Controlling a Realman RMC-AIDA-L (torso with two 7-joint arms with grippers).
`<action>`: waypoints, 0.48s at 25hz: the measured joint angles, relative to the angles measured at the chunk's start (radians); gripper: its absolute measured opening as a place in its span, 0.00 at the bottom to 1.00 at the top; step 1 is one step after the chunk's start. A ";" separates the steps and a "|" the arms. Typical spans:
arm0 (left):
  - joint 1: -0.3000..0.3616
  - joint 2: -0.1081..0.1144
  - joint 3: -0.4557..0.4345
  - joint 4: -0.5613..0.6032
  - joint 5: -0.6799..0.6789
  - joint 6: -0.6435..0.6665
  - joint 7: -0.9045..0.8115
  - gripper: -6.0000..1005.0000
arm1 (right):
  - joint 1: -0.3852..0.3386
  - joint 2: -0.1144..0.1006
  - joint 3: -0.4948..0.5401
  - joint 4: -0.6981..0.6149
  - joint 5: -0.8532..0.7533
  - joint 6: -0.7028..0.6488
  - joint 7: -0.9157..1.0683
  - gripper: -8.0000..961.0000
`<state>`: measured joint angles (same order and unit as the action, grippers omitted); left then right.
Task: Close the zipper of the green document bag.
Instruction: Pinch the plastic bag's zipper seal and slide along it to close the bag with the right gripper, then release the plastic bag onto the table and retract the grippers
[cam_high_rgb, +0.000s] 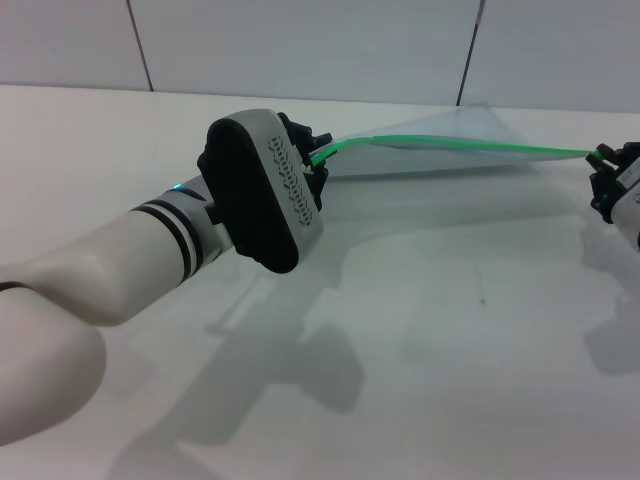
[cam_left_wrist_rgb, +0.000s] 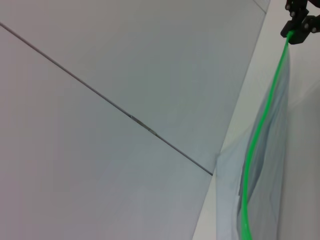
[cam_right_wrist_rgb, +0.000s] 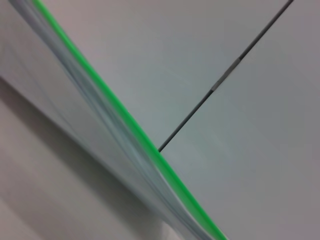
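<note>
The green document bag (cam_high_rgb: 445, 165), a translucent grey-blue pouch, is held up off the table and stretched between both arms. Its zipper (cam_high_rgb: 470, 145) runs as a taut bright green line along the top edge. My left gripper (cam_high_rgb: 318, 158) is shut on the strip's left end, behind the bulky wrist. At the far right edge, my right gripper (cam_high_rgb: 603, 160) is opening at the other end. The left wrist view looks along the zipper (cam_left_wrist_rgb: 260, 130) to the right gripper (cam_left_wrist_rgb: 297, 25) at its tip. The right wrist view shows the zipper (cam_right_wrist_rgb: 125, 117) and bag (cam_right_wrist_rgb: 90, 110) close up. I cannot make out a slider.
A white table (cam_high_rgb: 450, 350) spreads under the bag and carries shadows of the bag and both arms. A white panelled wall (cam_high_rgb: 300, 50) with dark seams stands right behind the bag. My left forearm (cam_high_rgb: 120, 260) reaches in from the lower left.
</note>
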<state>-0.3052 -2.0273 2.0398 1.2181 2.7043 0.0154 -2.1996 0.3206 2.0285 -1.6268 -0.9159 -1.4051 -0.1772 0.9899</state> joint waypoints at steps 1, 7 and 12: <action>0.000 0.000 0.000 0.000 0.000 0.000 0.000 0.16 | 0.001 0.001 -0.002 -0.001 -0.002 0.003 -0.005 0.23; -0.005 -0.001 -0.023 -0.008 -0.007 -0.007 0.000 0.16 | 0.010 0.005 0.006 0.002 0.016 0.014 -0.020 0.26; -0.006 -0.002 -0.024 -0.025 -0.011 -0.061 -0.010 0.17 | 0.010 0.006 0.006 -0.006 0.043 0.015 -0.023 0.35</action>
<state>-0.3109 -2.0298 2.0157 1.1932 2.6933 -0.0458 -2.2101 0.3306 2.0342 -1.6209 -0.9220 -1.3619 -0.1617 0.9672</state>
